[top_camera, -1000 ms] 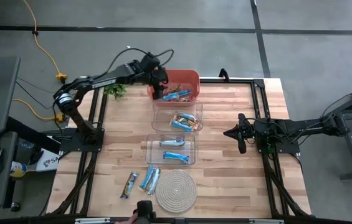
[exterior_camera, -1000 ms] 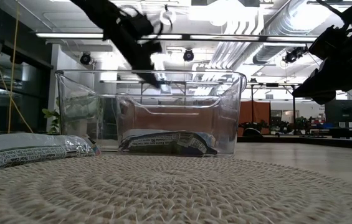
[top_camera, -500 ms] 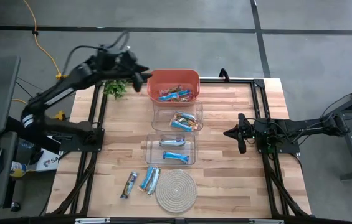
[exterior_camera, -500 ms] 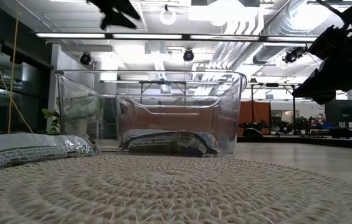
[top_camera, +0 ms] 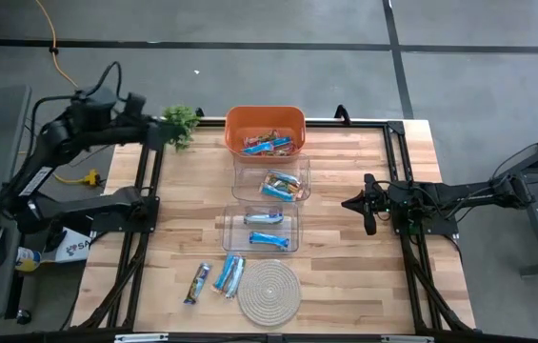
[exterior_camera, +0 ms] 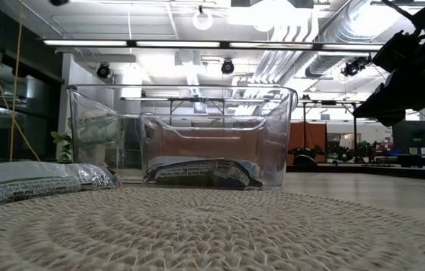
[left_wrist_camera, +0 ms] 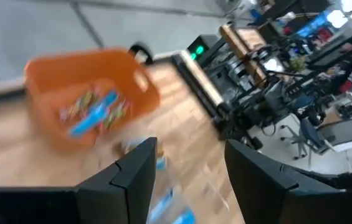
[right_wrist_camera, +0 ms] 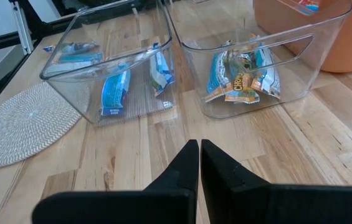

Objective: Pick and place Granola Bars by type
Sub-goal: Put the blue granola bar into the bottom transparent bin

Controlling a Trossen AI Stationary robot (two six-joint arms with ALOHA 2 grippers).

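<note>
Blue and multicoloured granola bars lie in the orange bin (top_camera: 267, 144) at the table's far edge. More lie in two clear bins (top_camera: 284, 185) (top_camera: 267, 230) nearer me. Three bars (top_camera: 217, 278) rest flat on the wood beside the woven coaster (top_camera: 269, 292). My left gripper (top_camera: 158, 132) is open and empty, hanging off the table's far left corner by a small plant; its wrist view shows the orange bin (left_wrist_camera: 91, 99) through blur. My right gripper (right_wrist_camera: 199, 152) is shut and empty, hovering right of the clear bins (right_wrist_camera: 110, 68).
A green plant (top_camera: 181, 122) sits at the far left corner next to my left gripper. In the low view the near clear bin (exterior_camera: 197, 135) stands behind the coaster (exterior_camera: 212, 233), with loose bars (exterior_camera: 31, 181) at the left. Bare wood lies between the bins and my right arm.
My left gripper has risen from over the orange bin and swung toward the table's left edge, ending off the far left corner beside the plant. It has left the top of the low view. The bars and bins have kept their places.
</note>
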